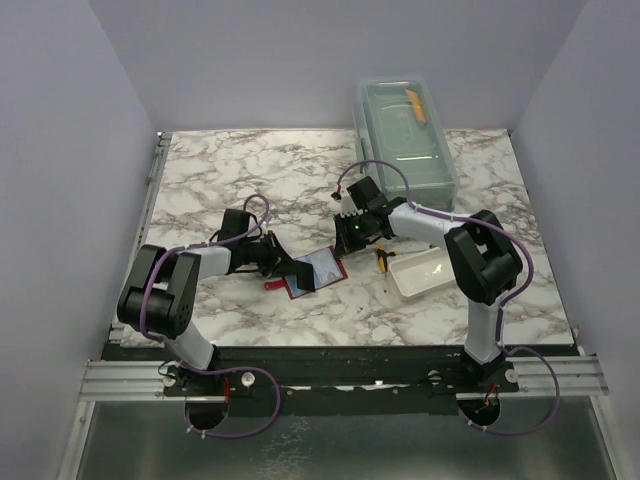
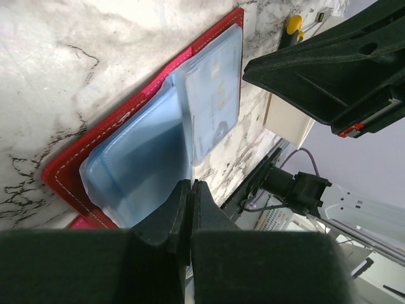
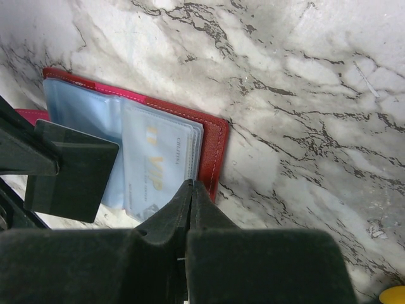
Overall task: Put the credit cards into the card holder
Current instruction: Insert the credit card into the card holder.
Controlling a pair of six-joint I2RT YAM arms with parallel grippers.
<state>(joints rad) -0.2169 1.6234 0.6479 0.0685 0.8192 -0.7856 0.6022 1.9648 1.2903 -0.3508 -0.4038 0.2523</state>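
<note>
Marble worktop (image 1: 250,180) is seen carrying everything. Clear plastic box (image 1: 440,185) is set at the far right, lid on; an orange item (image 1: 414,103) is seen inside at its far end, and the rest of its contents cannot be made out. White tray (image 1: 405,288) is placed near the right arm; what is in it cannot be told.

Red card holder (image 3: 215,145) is laid open, flat on the worktop at centre, between the two arms. Clear sleeves (image 2: 139,164) are fanned inside it. One card (image 3: 158,158), printed "VIP", is seated in a sleeve on the tray-side half.

Left fingers (image 2: 168,218) are closed tight; a black card is pinched between them. Right fingers (image 3: 171,215) are fully closed with nothing seen held, tips just at the card's edge.

Yellow-handled tool (image 1: 384,258) is laid just beside the tray's left end.
</note>
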